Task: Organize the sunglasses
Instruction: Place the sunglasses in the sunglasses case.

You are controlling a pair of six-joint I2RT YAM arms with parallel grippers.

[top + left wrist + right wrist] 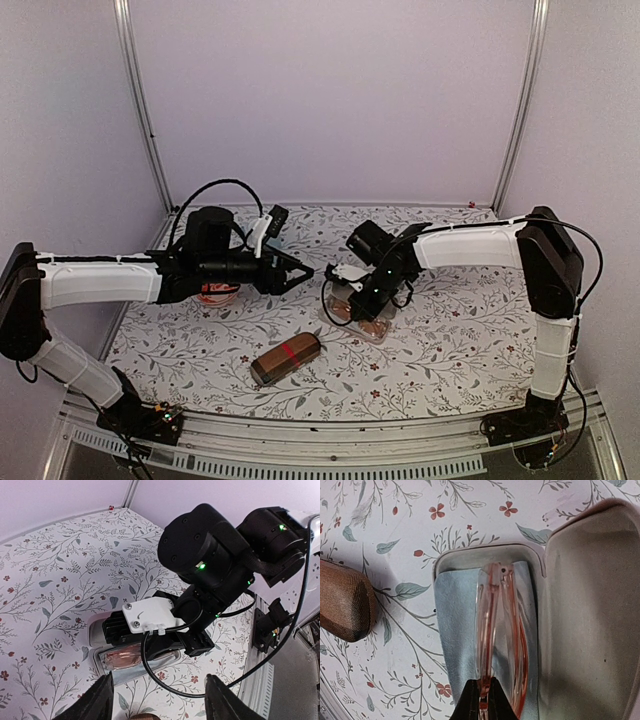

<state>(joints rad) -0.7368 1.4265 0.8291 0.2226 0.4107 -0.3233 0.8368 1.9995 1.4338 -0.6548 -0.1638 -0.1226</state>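
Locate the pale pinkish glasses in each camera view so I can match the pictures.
Top external: the pinkish glasses lie just right of centre, under the right gripper.
Left wrist: lower centre, beneath the right gripper.
Right wrist: mid-frame, folded on a blue cloth, the frame pinched at the bottom edge.
Shared landmark: the open case holding them, seen in all three.

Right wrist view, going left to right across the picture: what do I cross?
brown case → pinkish translucent sunglasses, folded → open case lid
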